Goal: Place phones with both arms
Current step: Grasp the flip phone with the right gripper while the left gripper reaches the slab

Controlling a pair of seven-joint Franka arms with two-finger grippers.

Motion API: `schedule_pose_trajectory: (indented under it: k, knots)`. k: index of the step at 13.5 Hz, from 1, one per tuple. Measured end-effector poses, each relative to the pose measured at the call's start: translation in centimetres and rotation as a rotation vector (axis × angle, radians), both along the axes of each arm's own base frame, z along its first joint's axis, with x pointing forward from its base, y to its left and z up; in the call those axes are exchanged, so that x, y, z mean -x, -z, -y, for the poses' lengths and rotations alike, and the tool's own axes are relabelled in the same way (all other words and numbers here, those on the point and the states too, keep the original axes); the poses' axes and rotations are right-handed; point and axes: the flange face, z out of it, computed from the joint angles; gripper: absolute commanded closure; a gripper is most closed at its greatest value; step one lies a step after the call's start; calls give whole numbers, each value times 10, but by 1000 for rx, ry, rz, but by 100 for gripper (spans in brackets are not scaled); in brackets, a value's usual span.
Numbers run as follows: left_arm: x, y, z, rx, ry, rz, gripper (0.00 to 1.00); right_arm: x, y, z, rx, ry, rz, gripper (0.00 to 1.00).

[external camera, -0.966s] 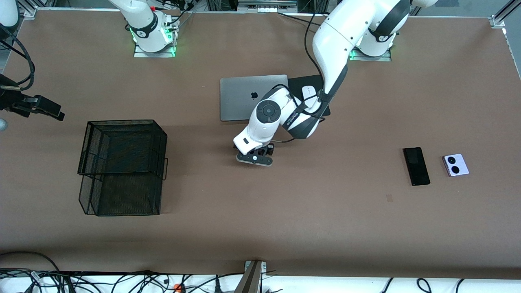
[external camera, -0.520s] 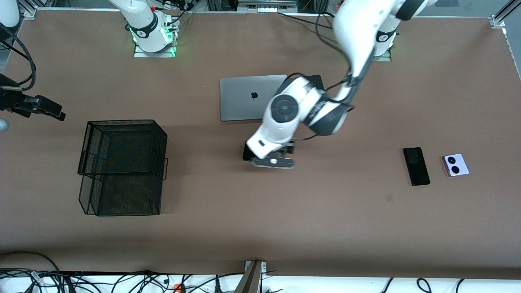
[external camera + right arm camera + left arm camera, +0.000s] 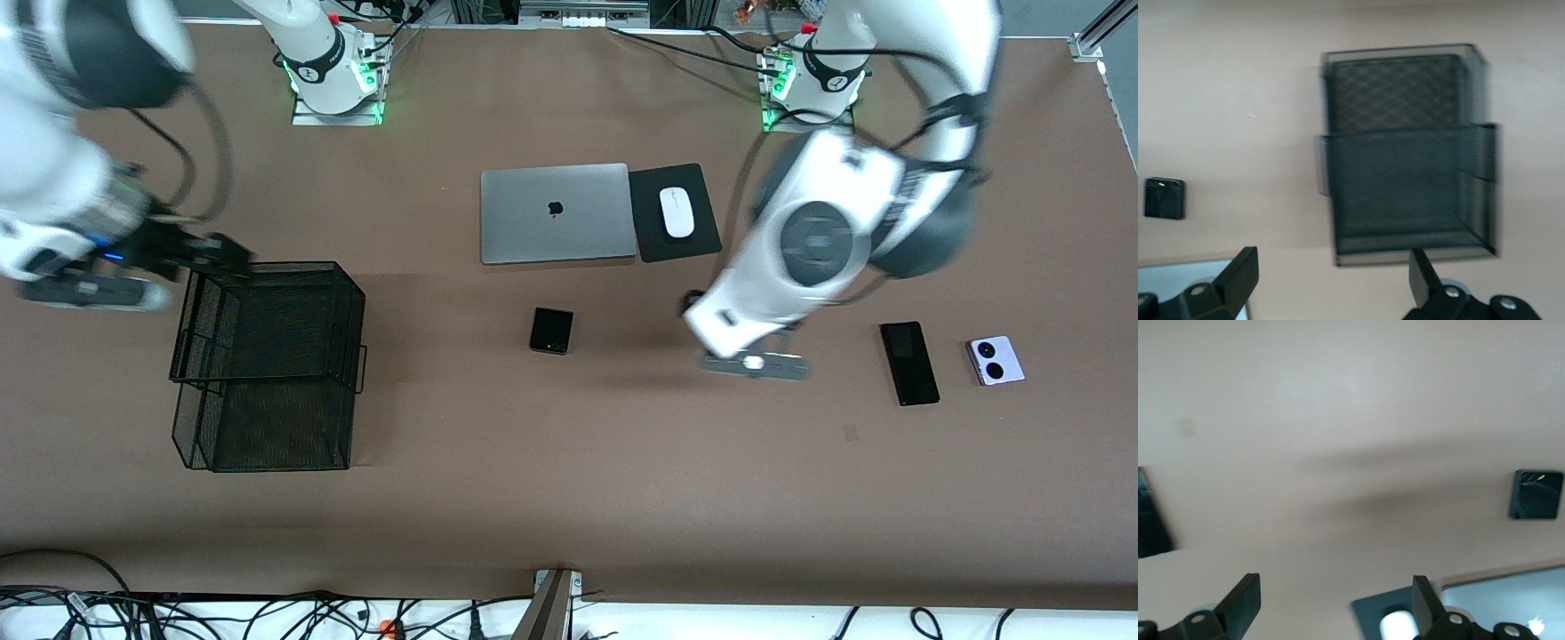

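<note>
the wide brown counter [image 3: 569, 498] carried everything, with a tangle of black cables along its edge nearest the front camera. the two white robot arms rose from bases along the counter's edge farthest from that camera. a black wire mesh basket [image 3: 267, 364] stood toward the right arm's end, a closed silver laptop [image 3: 553, 213] mid-counter, and a white mouse [image 3: 677, 212] on a black pad [image 3: 702, 240].

the left tool [image 3: 754, 364] hung with jaws spread, empty, over bare counter between the small square black flip phone [image 3: 551, 331] and the long black slab phone [image 3: 909, 363]. the small lavender-white flip phone [image 3: 995, 360] lay just beside the slab, nearer the left arm's end. the right tool [image 3: 93, 293] hung spread and empty beside the basket.

the next grasp probably called for centring the right tool over the small square black flip phone, jaws across its narrow width, then descending squarely so it would not skid.
</note>
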Motion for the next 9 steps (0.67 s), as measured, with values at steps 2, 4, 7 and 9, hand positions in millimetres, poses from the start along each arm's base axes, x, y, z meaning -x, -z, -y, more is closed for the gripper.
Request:
schedule_pose_trajectory:
  k: [2,4,7,9]
  knots:
    - [-4,-37,-55,1,2,20,0,-1,35,-73,-9,36,19,0]
    - [1,-74,-91,-9,-26,51,0,10,74,-158,-23,67,38,0]
    - [8,-109,-136,-18,-82,80,0,34,114,-265,-21,127,46,0]
    - [9,-113,-152,-50,-96,82,0,48,134,-312,-16,164,49,0]
